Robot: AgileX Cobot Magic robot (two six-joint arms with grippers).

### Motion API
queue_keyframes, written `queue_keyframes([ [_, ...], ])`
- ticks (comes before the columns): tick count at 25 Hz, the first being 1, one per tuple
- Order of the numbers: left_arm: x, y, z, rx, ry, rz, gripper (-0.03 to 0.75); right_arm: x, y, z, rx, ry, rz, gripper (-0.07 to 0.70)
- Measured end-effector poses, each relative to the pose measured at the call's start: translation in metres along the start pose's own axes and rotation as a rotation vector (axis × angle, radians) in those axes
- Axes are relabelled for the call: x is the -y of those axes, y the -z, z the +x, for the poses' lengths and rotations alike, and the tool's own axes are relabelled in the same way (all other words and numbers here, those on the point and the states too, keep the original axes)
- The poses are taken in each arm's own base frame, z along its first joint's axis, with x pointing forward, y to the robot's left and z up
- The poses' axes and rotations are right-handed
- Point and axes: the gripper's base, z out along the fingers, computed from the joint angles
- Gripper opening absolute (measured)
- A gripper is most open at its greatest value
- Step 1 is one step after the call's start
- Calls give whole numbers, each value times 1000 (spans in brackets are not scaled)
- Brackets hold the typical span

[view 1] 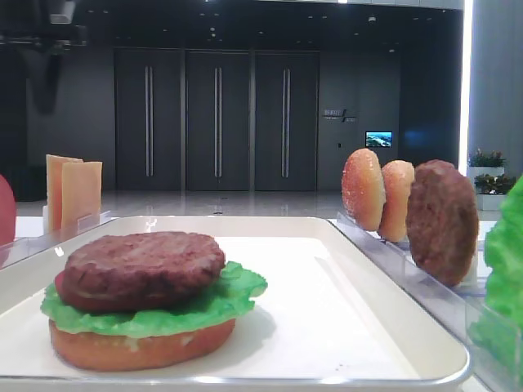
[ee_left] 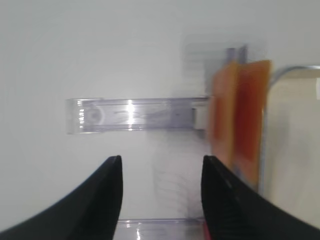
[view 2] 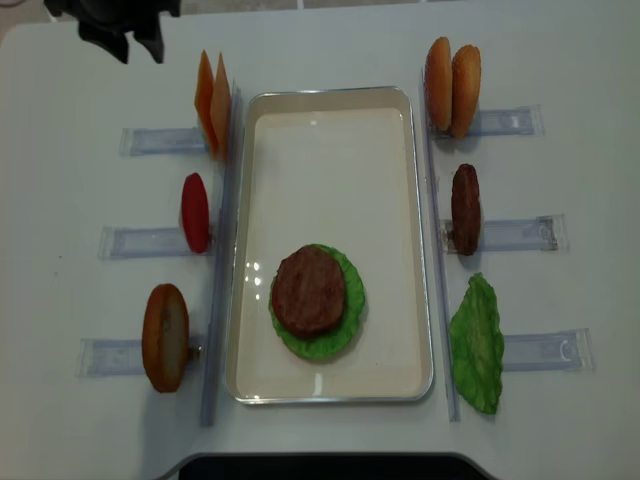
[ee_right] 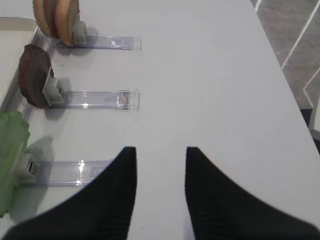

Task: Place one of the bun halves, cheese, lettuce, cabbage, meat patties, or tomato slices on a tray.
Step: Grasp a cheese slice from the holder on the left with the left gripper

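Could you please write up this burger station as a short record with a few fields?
tray: white, centre of table
on tray: bun half, lettuce, meat patty stacked
left racks: two cheese slices, tomato slice, bun half
right racks: two bun halves, meat patty, lettuce leaf
left gripper: open, empty, near cheese
right gripper: open, empty

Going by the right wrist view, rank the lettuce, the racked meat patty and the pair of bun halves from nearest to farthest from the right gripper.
1. The lettuce, at the left edge, level with the right gripper.
2. The meat patty, upright in the middle rack, farther up the left side.
3. The bun halves, standing in the top rack, farthest away.
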Motion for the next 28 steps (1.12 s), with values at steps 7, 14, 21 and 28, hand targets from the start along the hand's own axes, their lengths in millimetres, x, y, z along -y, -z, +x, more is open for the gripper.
queue_keyframes([
  [7,59,-2,9,-2,-59,46,391,0,0,0,0,0,0,235],
  [14,61,-11,7,3,-39,31,391,0,0,0,0,0,-1,235],
  [21,66,-32,3,16,-36,35,391,0,0,0,0,0,-1,235],
  [28,69,-43,2,19,-26,37,391,0,0,0,-1,0,-1,235],
])
